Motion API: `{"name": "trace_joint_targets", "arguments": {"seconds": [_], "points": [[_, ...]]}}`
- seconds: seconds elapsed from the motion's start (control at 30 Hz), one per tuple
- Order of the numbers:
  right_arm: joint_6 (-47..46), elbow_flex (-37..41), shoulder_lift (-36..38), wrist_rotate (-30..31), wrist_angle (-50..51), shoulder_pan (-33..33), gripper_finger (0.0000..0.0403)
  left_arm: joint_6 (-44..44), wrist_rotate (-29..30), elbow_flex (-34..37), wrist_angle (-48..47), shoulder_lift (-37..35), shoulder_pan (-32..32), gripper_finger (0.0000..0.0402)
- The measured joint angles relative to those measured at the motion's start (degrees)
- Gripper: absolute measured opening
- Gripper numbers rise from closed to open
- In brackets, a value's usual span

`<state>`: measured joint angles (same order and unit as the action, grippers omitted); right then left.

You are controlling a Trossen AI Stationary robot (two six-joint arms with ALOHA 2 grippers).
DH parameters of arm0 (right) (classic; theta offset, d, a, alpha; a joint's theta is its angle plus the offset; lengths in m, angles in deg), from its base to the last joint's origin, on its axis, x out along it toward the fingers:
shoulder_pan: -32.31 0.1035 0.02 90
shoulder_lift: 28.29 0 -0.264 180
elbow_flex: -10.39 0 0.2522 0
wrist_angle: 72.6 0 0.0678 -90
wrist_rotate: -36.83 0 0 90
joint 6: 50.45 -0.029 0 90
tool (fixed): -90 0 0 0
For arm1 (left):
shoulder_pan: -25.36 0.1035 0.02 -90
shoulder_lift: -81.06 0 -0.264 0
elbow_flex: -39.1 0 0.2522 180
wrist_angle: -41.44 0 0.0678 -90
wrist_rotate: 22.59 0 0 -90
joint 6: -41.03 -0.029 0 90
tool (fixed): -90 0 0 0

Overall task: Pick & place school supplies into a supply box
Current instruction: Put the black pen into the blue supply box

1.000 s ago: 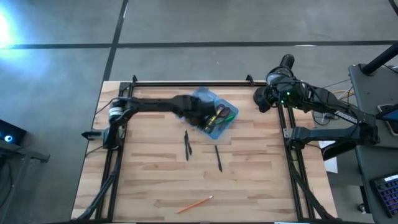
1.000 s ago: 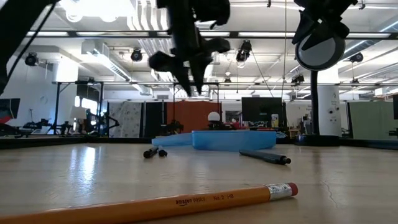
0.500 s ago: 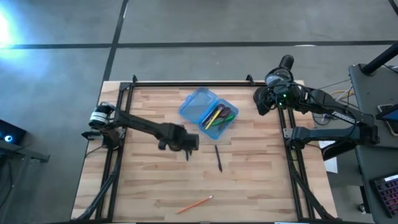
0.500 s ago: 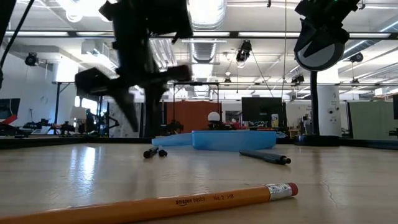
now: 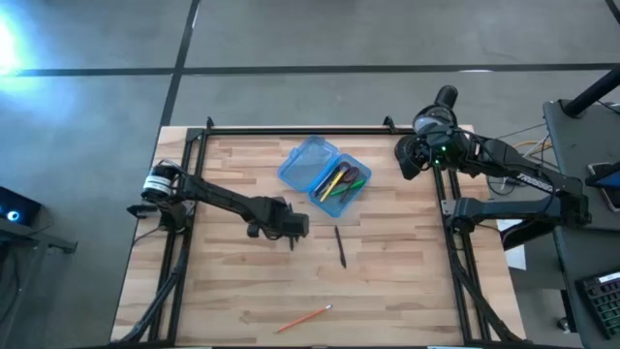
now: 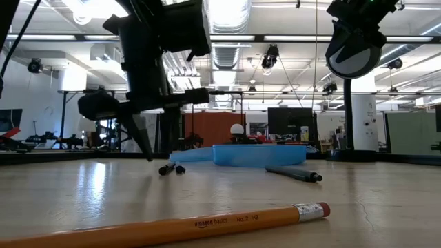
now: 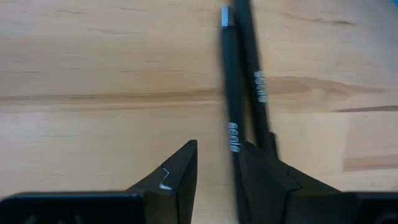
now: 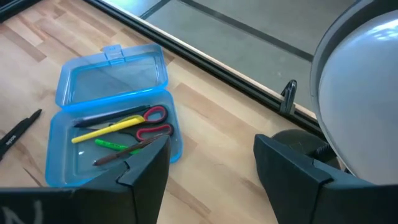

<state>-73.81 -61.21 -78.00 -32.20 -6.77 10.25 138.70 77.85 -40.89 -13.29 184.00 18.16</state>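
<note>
**Left gripper lines up over a pair of thin black pens**

The left gripper (image 5: 291,229) hangs low over the middle of the table (image 5: 232,291), fingers parted and holding nothing. In its wrist view the two black pens (image 7: 239,93) lie side by side and touching; one finger (image 7: 267,180) sits over their near ends, the other (image 7: 177,177) stands off to the side on bare wood. The right gripper (image 8: 208,168) waits at the far right edge beside the black lamp (image 5: 441,111), open and empty.

The supply box (image 5: 325,176), far of centre, lies open with scissors (image 8: 152,123) and coloured pens already in one half.

Loose items left: the pen pair, a single dark pen (image 5: 340,246) just right of them, and an orange pencil (image 5: 302,318) near the front edge.

The pens look light, stiff and smooth, likely to roll or skid. A pinch across the barrel near mid-length seems safest; touching as they are, both may come up together, or one may slip free.
</note>
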Motion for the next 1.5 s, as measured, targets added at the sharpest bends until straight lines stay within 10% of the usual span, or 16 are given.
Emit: {"name": "trace_joint_targets", "arguments": {"seconds": [0.8,1.5], "points": [[-0.02,0.00,0.00,0.04,-0.09,0.02,0.0224,-1.03,1.78,0.89,3.56,3.61,0.90,0.0100],[-0.02,0.02,0.44,0.50,-0.45,0.03,0.0224,-7.71,-2.18,-3.11,-0.31,-0.09,2.29,0.0010]]}}
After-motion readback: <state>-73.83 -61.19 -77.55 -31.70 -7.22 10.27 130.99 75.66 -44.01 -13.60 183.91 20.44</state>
